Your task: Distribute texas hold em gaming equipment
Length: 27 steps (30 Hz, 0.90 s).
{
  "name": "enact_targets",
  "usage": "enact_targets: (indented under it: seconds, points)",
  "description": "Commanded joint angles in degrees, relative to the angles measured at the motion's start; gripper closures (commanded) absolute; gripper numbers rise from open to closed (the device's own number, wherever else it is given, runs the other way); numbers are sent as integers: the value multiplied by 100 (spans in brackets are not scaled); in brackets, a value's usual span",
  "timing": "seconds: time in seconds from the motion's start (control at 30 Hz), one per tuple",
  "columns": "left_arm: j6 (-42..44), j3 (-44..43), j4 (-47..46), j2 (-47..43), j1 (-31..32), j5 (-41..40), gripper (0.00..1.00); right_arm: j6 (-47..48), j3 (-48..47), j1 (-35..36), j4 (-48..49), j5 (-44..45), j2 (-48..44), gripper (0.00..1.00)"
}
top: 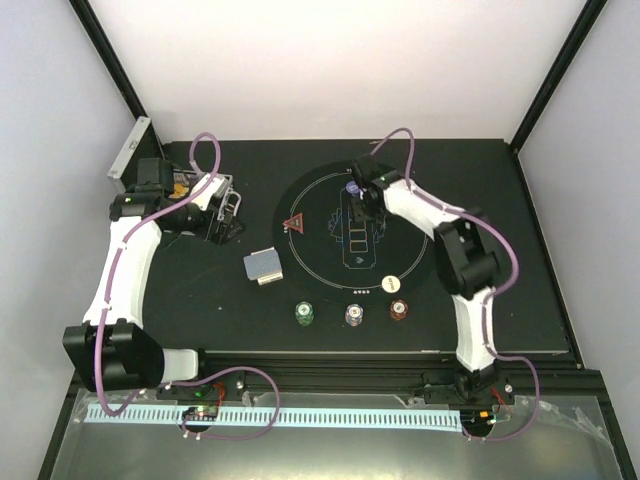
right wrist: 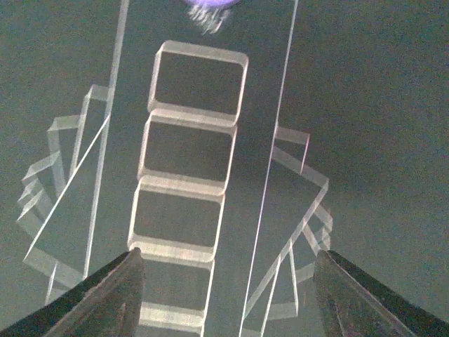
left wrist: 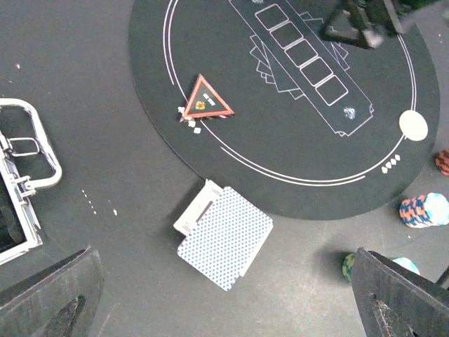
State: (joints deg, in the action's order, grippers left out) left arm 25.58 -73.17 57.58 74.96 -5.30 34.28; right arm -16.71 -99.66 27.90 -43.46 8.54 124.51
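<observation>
A deck of playing cards (top: 263,266) with dotted grey-blue backs lies left of the round mat, to the near right of my left gripper (left wrist: 224,298), which is open and empty. The red triangle marker (left wrist: 204,100) rests on the mat's left edge. A white disc (top: 391,284) sits at the mat's near right. A blue disc (right wrist: 208,10) shows blurred at the far end of the printed card boxes. Green (top: 304,314), white (top: 354,314) and brown-red (top: 399,310) chip stacks stand in a row in front of the mat. My right gripper (right wrist: 224,295) hovers open over the printed boxes, holding nothing.
The round black mat (top: 320,200) with printed lines fills the table's middle. The open silver metal case (top: 135,150) stands at the far left, its handle (left wrist: 31,151) close beside my left wrist. My left gripper (top: 226,214) and right gripper (top: 362,205) both hang over the table's far half.
</observation>
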Motion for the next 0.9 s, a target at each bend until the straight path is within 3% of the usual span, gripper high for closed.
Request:
enact_targets:
  seconds: [0.0, 0.17, 0.3, 0.6, 0.87]
  points:
    - [374, -373, 676, -76, -57, -1, 1, -317, 1815, 406, 703, -21, -1513, 31]
    - [499, -340, 1011, -122, -52, -51, 1, -651, 3816, 651, 1184, -52, -2551, 30]
    - [495, -112, 974, -496, -58, -62, 1, -749, 4558, 717, 1252, -35, -2938, 30]
    - [633, 196, 808, -919, -52, 125, 1, -799, 4856, 770, 910, -51, -3341, 29]
    - [884, -68, 1054, -837, -54, 195, 1, -882, 4993, 875, 604, -228, -3647, 28]
